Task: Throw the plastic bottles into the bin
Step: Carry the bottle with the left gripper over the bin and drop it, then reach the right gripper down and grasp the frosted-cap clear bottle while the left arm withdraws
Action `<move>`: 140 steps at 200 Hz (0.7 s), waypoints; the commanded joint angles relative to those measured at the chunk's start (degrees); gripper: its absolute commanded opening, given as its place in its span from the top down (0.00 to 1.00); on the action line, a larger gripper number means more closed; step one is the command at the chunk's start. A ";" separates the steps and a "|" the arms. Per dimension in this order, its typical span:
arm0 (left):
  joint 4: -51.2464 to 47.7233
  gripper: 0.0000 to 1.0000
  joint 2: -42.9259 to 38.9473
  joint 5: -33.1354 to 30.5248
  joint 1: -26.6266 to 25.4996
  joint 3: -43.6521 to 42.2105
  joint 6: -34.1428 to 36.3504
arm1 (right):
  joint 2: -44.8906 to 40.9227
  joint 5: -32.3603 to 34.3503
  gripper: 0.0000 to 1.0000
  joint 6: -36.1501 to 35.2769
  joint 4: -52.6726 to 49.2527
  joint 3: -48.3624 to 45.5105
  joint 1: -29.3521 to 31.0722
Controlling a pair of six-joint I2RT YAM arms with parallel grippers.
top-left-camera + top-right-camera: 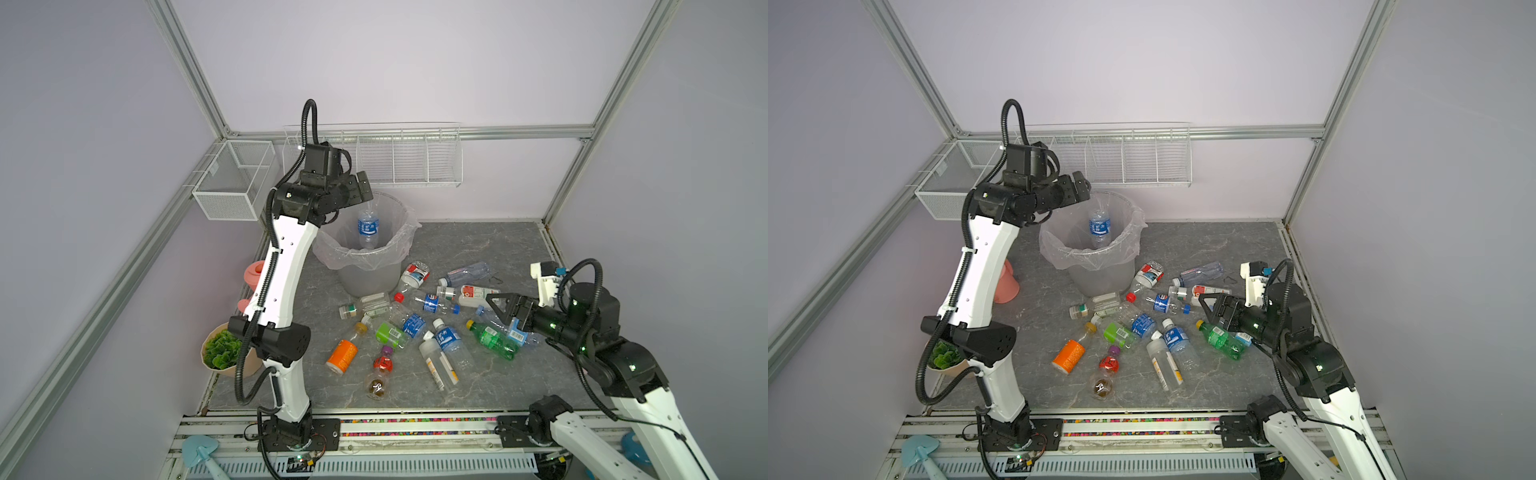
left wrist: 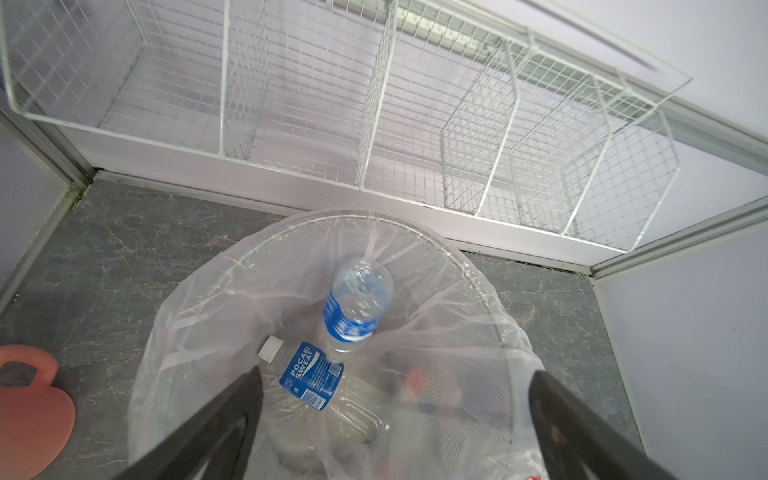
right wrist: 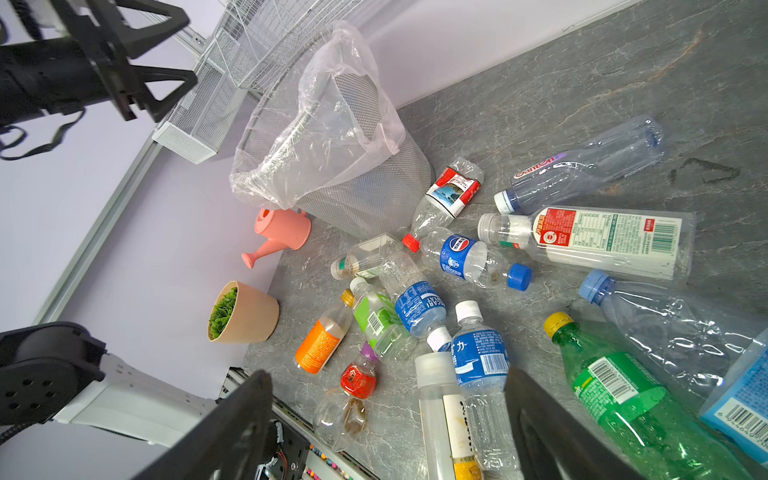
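The left gripper (image 2: 395, 374) is positioned above the bin (image 1: 368, 276) with its fingers spread and nothing gripped. A blue-labelled bottle (image 1: 367, 227) is seen neck downward inside the bag-lined mouth of the bin, clear of the fingers and above a Pocari Sweat bottle (image 2: 309, 376) lying inside. The right gripper (image 3: 388, 376) is likewise spread and empty, held low over the other plastic bottles (image 1: 449, 338), which are scattered on the grey table (image 1: 498, 249) beside the bin.
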 commanded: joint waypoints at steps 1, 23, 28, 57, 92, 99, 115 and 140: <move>-1.36 0.02 -8.94 -1.80 -0.32 -3.12 0.43 | 0.61 0.21 0.10 -0.16 -0.11 -0.57 -0.14; 6.59 0.05 -20.72 -0.42 -0.27 -15.91 1.39 | 1.79 -0.76 0.10 -1.18 -0.36 -0.48 -0.14; 8.94 0.06 -23.77 -0.32 -0.30 -19.74 1.25 | 2.18 -1.10 0.10 -1.58 -0.62 -0.37 -0.09; 20.08 0.09 -40.43 0.01 -0.28 -39.51 1.09 | 3.66 -1.54 0.10 -3.95 -2.02 0.34 0.87; 20.69 0.14 -52.43 -0.83 -0.30 -51.60 0.05 | 6.24 -0.56 0.07 -7.71 -4.68 2.26 4.72; 20.47 0.15 -54.13 -0.79 -0.32 -53.32 -0.20 | 7.16 0.34 0.07 -8.31 -5.35 2.64 6.08; 19.80 0.18 -57.31 -0.90 -0.32 -56.71 -0.34 | 9.48 3.62 0.05 -9.11 -6.79 3.45 9.98; 17.37 0.22 -60.10 -2.75 -0.33 -59.90 -0.74 | 13.20 6.25 0.03 -9.21 -6.47 3.83 15.25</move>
